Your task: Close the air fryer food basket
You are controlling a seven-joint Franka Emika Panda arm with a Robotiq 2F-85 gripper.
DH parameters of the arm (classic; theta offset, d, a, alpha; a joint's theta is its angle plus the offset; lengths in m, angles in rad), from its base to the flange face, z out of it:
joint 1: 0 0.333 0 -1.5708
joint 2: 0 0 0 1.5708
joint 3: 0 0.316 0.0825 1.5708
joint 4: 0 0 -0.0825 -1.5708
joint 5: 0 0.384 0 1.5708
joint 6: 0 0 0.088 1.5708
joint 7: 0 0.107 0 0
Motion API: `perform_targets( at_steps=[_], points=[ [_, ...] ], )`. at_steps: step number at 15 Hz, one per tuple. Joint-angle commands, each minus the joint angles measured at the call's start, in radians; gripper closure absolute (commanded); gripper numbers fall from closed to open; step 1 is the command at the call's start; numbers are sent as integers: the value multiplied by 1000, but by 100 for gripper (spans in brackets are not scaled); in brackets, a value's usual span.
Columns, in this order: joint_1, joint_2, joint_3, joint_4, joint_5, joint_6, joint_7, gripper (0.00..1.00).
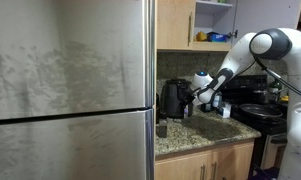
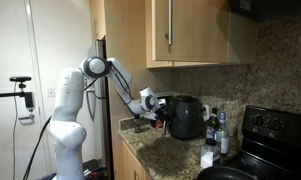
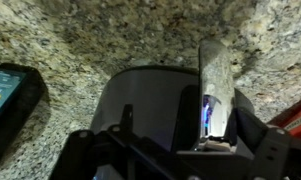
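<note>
The air fryer point(image 1: 173, 98) is a small black appliance with a rounded top, standing on the granite counter against the backsplash; it shows in both exterior views point(image 2: 186, 116). My gripper point(image 1: 194, 97) is right at its front side point(image 2: 159, 116), level with the lower part where the food basket point(image 2: 171, 124) sits. In the wrist view the dark rounded body point(image 3: 150, 95) fills the middle, between my spread fingers point(image 3: 170, 85). The gripper looks open. The basket's shiny silver handle shows between my fingers, and I cannot tell how far the basket is pushed in.
A large steel fridge point(image 1: 70, 90) stands beside the counter. A black stove point(image 1: 258, 112) with a dark pot is on the other side, with bottles point(image 2: 216, 128) nearby. Wooden cabinets point(image 2: 170, 30) hang above. A dark flat device point(image 3: 5, 95) lies on the granite.
</note>
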Motion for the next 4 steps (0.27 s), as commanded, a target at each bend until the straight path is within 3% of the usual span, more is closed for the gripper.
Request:
perform_targets(
  at_steps=[1, 2, 3, 4],
  points=[
    [60, -109, -54, -50, -154, -185, 95, 0],
    [61, -130, -29, -71, -126, -224, 55, 0],
    [58, -70, -31, -18, -114, -149, 88, 0],
    [64, -89, -29, -30, -114, -190, 80, 0]
  ],
)
